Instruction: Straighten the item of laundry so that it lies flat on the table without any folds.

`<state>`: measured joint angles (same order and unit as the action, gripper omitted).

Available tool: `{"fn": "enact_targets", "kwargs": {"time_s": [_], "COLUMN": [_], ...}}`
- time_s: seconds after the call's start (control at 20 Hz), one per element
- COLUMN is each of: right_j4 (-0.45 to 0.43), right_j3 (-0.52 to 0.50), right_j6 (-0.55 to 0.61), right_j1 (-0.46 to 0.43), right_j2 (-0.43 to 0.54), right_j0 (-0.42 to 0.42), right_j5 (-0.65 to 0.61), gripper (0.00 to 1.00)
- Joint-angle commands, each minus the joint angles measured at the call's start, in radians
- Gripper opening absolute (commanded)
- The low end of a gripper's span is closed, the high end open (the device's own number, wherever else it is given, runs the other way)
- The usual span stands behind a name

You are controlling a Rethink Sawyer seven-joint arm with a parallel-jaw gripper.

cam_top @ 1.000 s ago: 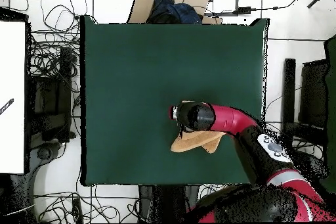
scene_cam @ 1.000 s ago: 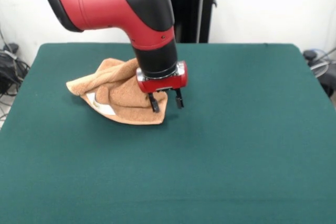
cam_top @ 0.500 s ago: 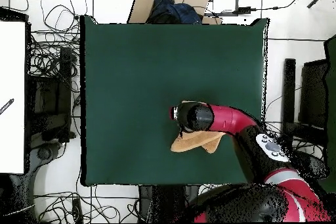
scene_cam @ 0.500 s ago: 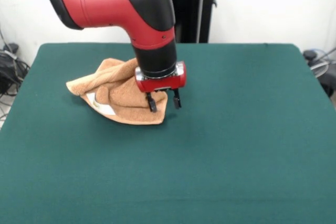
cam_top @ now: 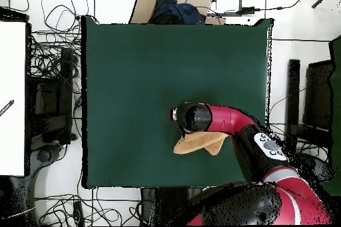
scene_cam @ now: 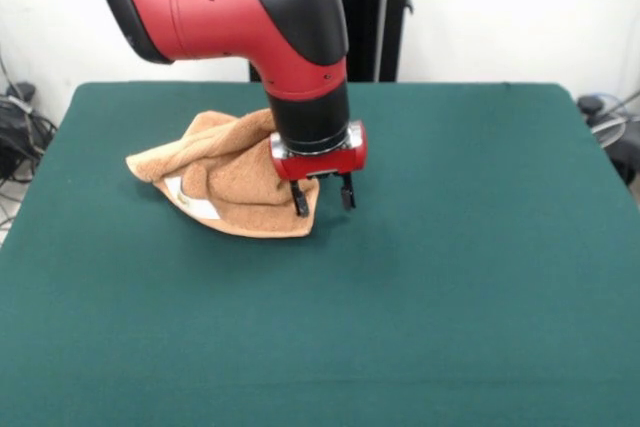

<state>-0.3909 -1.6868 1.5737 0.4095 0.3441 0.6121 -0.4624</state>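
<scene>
Reaching for a grasp: towel [scene_cam: 235, 177] crumpled and folded on the bench [scene_cam: 450, 277], left of centre; hand [scene_cam: 323, 195] spread, empty, at its right-hand corner; next, pinch that edge and draw outward.

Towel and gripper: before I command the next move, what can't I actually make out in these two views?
- Front view: the towel far right part is hidden behind the arm's wrist; whether the gripper touches the cloth is unclear.
- Overhead view: the arm covers most of the towel and the gripper's fingers.
- The white label is too small to read.
- Folds underneath the bunched towel are hidden.
</scene>
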Motion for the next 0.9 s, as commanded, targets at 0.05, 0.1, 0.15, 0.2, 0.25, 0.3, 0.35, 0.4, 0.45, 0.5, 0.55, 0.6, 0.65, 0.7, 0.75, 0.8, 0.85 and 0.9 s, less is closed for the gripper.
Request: {"fn": "enact_targets", "kwargs": {"time_s": [0.05,0.1,0.15,0.2,0.25,0.3,0.35,0.4,0.45,0.5,0.55,0.6,0.65,0.7,0.75,0.8,0.85,0.9], "right_j4": [-0.01,-0.003,0.001,-0.002,0.002,-0.002,-0.001,-0.004,-0.003,-0.001,-0.001,-0.001,-0.002,-0.002,-0.002,-0.001,-0.002,-0.007], "right_j3": [0.077,0.077,0.078,0.08,0.079,0.084,0.085,0.087,0.088,0.087,0.09,0.09,0.091,0.09,0.09,0.088,0.088,0.091], "right_j6": [0.061,0.06,0.055,0.044,0.034,0.027,0.012,0.005,0.002,-0.004,-0.005,-0.006,-0.005,-0.006,-0.007,-0.005,-0.005,-0.002], "right_j1": [-0.043,-0.048,-0.051,-0.052,-0.06,-0.06,-0.065,-0.07,-0.075,-0.082,-0.084,-0.087,-0.09,-0.093,-0.093,-0.094,-0.096,-0.096], "right_j2": [-0.016,-0.013,-0.008,-0.001,0.012,0.013,0.025,0.029,0.031,0.039,0.041,0.043,0.045,0.047,0.05,0.052,0.054,0.05], "right_j0": [-0.009,-0.006,-0.002,0.002,0.013,0.012,0.023,0.027,0.029,0.036,0.036,0.039,0.039,0.041,0.043,0.045,0.047,0.042], "right_j5": [-0.007,-0.018,-0.028,-0.027,-0.03,-0.031,-0.035,-0.033,-0.035,-0.033,-0.035,-0.033,-0.03,-0.029,-0.029,-0.029,-0.027,-0.026], "gripper": [1.0,1.0,1.0,1.0,1.0,1.0,1.0,1.0,1.0,1.0,1.0,1.0,1.0,1.0,1.0,1.0,1.0,1.0]}}
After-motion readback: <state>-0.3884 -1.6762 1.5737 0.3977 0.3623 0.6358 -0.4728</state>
